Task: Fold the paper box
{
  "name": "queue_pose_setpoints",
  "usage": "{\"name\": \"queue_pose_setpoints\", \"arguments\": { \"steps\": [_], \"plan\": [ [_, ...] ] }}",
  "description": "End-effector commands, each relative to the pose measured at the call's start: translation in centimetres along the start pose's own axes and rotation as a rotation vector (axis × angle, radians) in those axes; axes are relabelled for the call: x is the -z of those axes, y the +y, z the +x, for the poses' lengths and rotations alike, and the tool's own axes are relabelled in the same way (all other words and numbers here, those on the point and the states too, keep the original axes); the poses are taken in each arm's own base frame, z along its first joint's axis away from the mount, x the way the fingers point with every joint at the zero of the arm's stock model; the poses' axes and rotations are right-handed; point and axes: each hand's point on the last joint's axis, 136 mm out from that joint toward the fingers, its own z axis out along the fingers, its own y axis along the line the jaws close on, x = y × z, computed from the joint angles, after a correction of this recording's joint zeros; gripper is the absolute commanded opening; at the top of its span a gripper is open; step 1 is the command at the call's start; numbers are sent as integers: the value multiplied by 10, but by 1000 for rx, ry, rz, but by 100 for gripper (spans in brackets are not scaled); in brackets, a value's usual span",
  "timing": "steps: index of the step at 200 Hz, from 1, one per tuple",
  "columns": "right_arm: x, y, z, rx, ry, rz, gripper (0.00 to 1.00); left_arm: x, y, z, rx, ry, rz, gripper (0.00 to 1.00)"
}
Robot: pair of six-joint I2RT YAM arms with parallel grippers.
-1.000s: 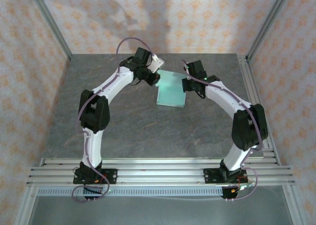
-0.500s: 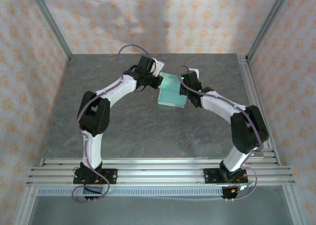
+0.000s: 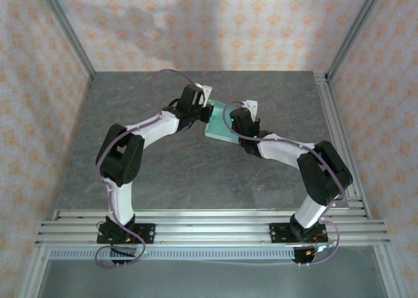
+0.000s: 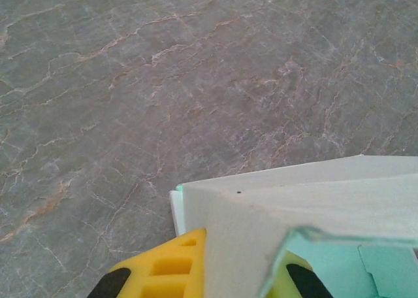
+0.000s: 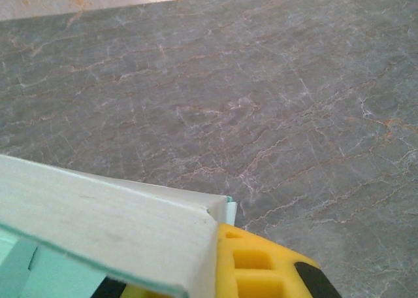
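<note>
From the top view, my left tool [image 3: 205, 111] is at the left edge of the paper box [image 3: 219, 123], with its jaws closed down on the card. In the left wrist view the yellow pads [image 4: 160, 272] sit either side of a pale panel of the paper box [image 4: 307, 206]. That panel is bent along a crease, and the mint inner face shows underneath. The pinch looks firm and there is nothing else in the grip.

The box sits in the middle of the grey counter [image 3: 163, 174], toward the back and between the two wrists, and it is tilted rather than lying flat. I can't tell whether its near edge touches the counter.

On the right, my right tool [image 3: 230, 120] is clamped on the opposite edge in the same way. In the right wrist view a yellow pad [image 5: 261, 265] presses against a folded panel of the box [image 5: 111, 226], and the card runs between the fingers.

I judge this to be the middle of a fold. Both side panels are raised and creased, but the sheet isn't a closed box yet. The next move calls for bringing the two held panels toward each other evenly so the creases set square. If one side leads, the thin card could twist or slip out of a pinch.
</note>
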Motion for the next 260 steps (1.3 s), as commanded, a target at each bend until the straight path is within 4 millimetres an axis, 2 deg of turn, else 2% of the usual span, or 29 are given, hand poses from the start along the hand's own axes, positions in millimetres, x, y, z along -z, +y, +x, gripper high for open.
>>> {"name": "queue_pose_setpoints", "arguments": {
  "steps": [1,52,146,176,230,236,260],
  "plan": [
    [13,4,-41,-118,-161,-12,0,5,0,-2,50,-50,-25,0],
    [14,6,-27,-111,-151,-22,0,-1,6,21,88,-41,-55,0],
    [13,3,-8,-111,-159,-28,0,-3,5,33,95,-53,-94,0],
    [14,5,1,-80,-186,-35,0,-5,2,46,46,-54,-104,0],
    [16,4,15,-102,-214,-79,3,-7,8,71,26,-67,-113,0],
    [16,4,16,-104,-213,-81,3,1,5,61,27,-96,-107,0],
    [19,4,15,-106,-220,-97,7,4,6,63,18,-90,-115,0]
  ]
}}
